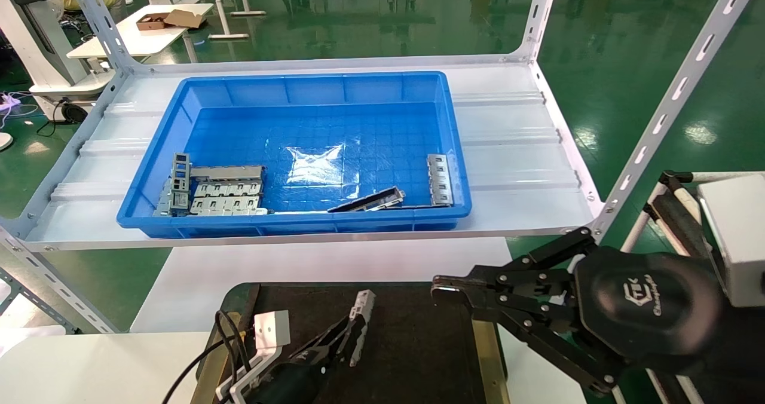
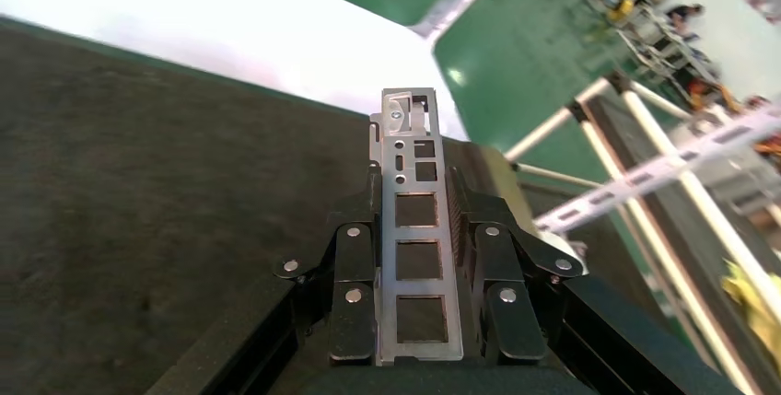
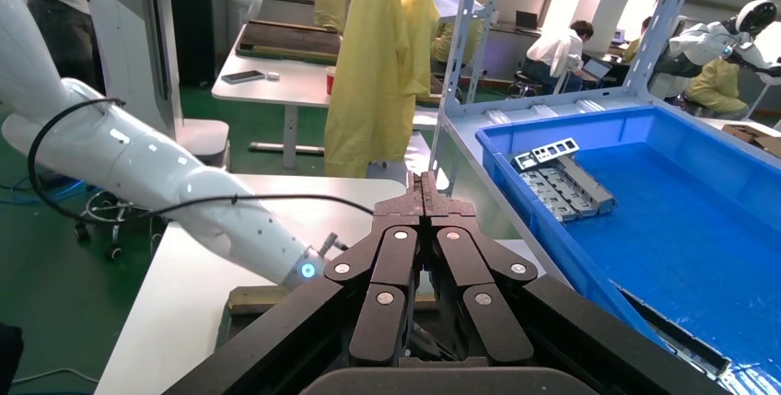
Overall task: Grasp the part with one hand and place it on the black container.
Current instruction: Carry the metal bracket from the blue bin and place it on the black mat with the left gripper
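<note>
Two pincers are in view: the left pincer (image 1: 354, 326), clamped on one silver part (image 1: 360, 322) above the single black container (image 1: 412, 344), and the right pincer (image 1: 445, 290), its fingers pressed together. One blue bin (image 1: 299, 90) sits on the shelf surface (image 1: 508, 153), holding one stack of grey metal pieces (image 1: 227, 190), one upright grey piece (image 1: 179, 177) beside it, one dark slanted strip (image 1: 367, 201) and one lone silver bar (image 1: 440, 179) with square cut-outs. How many pieces make up the stack cannot be told.
</note>
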